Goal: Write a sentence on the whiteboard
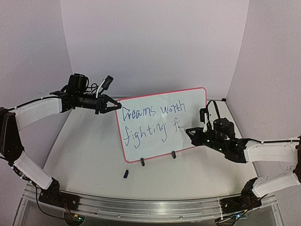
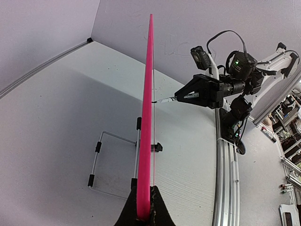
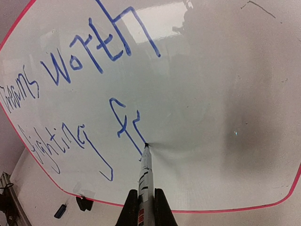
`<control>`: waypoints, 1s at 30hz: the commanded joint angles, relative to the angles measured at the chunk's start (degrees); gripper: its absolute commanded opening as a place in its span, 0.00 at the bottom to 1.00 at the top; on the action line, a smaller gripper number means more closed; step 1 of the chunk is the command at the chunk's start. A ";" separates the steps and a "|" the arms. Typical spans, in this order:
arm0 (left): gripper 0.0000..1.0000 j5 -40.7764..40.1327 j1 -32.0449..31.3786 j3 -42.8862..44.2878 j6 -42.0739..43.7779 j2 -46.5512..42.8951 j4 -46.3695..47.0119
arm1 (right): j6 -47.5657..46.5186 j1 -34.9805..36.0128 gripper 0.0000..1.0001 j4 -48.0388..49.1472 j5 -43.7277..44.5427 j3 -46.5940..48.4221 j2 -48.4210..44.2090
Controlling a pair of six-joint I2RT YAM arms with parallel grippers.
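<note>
My left gripper is clenched on the whiteboard, on the pink rim at its upper left corner. In the left wrist view the rim runs straight up from between my fingers, so I see the board only by its edge. The board stands upright on the table, near the middle, on two small black feet at its bottom edge. Behind it a thin wire stand lies on the table, and that side is otherwise free up to the wall.

My right gripper is closed around a marker. Its tip touches the white face at the end of the second line of blue writing. I read "Dreams worth" above and "fighting" below, then an "f" and one more letter that I cannot tell for sure.

To the right of the tip the face is bare all the way to the right rim, so there is much room on this line. Under the tip only a narrow bare strip goes down to the bottom rim. The first line ends well before the upper right corner.

A small blue piece lies on the table in front of the board, just beside the left foot.
</note>
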 commanded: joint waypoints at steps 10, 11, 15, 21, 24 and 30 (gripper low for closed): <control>0.00 -2.91 -1.75 -1.31 6.49 2.43 -6.92 | -3.76 -0.26 0.00 -3.52 3.30 4.51 -2.08; 0.00 -2.93 -1.75 -1.30 6.44 2.39 -6.86 | -4.09 -0.24 0.00 -3.76 3.35 4.91 -2.12; 0.00 -2.91 -1.76 -1.33 6.49 2.40 -6.95 | -4.79 -0.24 0.00 -3.93 2.94 5.77 -1.80; 0.00 -2.93 -1.77 -1.33 6.48 2.48 -6.93 | -5.08 -0.20 0.00 -3.93 1.79 6.85 -1.08; 0.00 -3.01 -1.77 -1.32 6.43 2.42 -6.95 | -4.76 -0.21 0.00 -3.93 1.83 6.24 -2.62; 0.00 -2.84 -1.79 -1.23 6.48 2.51 -6.95 | -4.07 -0.24 0.00 -4.37 3.04 4.37 -6.68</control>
